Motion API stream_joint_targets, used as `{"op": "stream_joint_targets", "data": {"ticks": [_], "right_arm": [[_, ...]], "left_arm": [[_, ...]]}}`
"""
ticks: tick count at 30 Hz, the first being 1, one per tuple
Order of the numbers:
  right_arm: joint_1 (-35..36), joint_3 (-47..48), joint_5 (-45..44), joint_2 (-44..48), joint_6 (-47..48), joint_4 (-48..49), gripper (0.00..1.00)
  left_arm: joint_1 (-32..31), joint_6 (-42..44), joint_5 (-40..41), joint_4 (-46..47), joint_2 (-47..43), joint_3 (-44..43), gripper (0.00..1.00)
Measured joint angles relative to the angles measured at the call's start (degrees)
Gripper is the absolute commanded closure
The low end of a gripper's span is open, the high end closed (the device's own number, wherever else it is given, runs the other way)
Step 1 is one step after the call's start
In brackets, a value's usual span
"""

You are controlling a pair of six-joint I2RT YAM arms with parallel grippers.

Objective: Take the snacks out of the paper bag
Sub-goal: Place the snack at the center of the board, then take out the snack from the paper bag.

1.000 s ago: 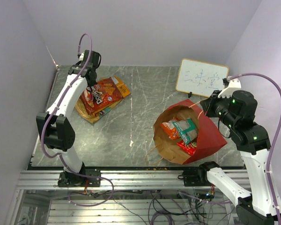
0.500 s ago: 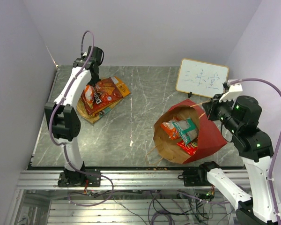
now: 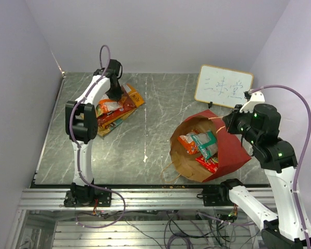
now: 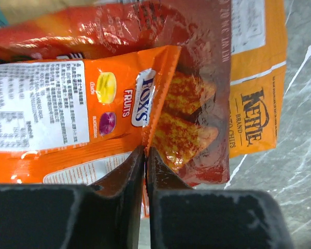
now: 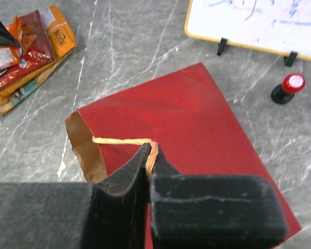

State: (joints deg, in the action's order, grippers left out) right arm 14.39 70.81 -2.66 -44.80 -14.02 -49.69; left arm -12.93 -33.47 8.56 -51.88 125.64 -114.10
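On the grey marbled bench (image 3: 150,124), the paper bag (image 3: 233,150) is lying near the front right, its mouth gaping leftward with snacks (image 3: 199,145) inside. The right tool (image 5: 148,161) is pinching its orange cord handle (image 5: 119,140). Farther back on the left, the left tool (image 4: 145,155) is gripping an orange packet (image 4: 67,119) over the unpacked pile (image 3: 116,111). Pale lilac walls (image 3: 155,31) are enclosing everything.

A grey, white-veined table (image 3: 145,119) carries a heap of snacks (image 3: 116,106) at upper left of the top view. A red paper bag (image 3: 233,148) lies on its side at lower right, mouth facing left. A whiteboard (image 3: 224,86) stands at upper right, a red-capped object (image 5: 288,87) near it. A black strip lines the lower edge.
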Motion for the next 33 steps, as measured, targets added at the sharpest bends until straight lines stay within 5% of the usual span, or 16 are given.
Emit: {"op": "stream_joint_targets", "data": {"ticks": [5,8,16,22,33], "right_arm": [[0.0,-0.74,0.74,-0.92,-2.23,-2.21,1.0],[0.0,1.29,1.03,-2.54,-1.79,-4.33,1.0],[0.04,0.83,0.63,-0.87,-1.66,-4.37,1.0],[0.04,1.11,-1.01,-1.31,-5.27,-2.29,1.0],[0.04,-0.87,-2.84,0.85,-0.48,-0.94,1.0]], "left_arm": [[-0.02,-3.69,-5.53,6.32,-2.78,9.27,0.17],[-0.24,-5.75,-8.35,8.81,-6.27,13.05,0.0],[-3.63,-5.92,-10.78,13.94,-21.49,14.49,0.01],[-11.87,-6.29,-11.8,17.77,-33.73,21.29,0.05],[-44.48,-17.05,-0.85,30.38,-54.99,54.31,0.1]]}}
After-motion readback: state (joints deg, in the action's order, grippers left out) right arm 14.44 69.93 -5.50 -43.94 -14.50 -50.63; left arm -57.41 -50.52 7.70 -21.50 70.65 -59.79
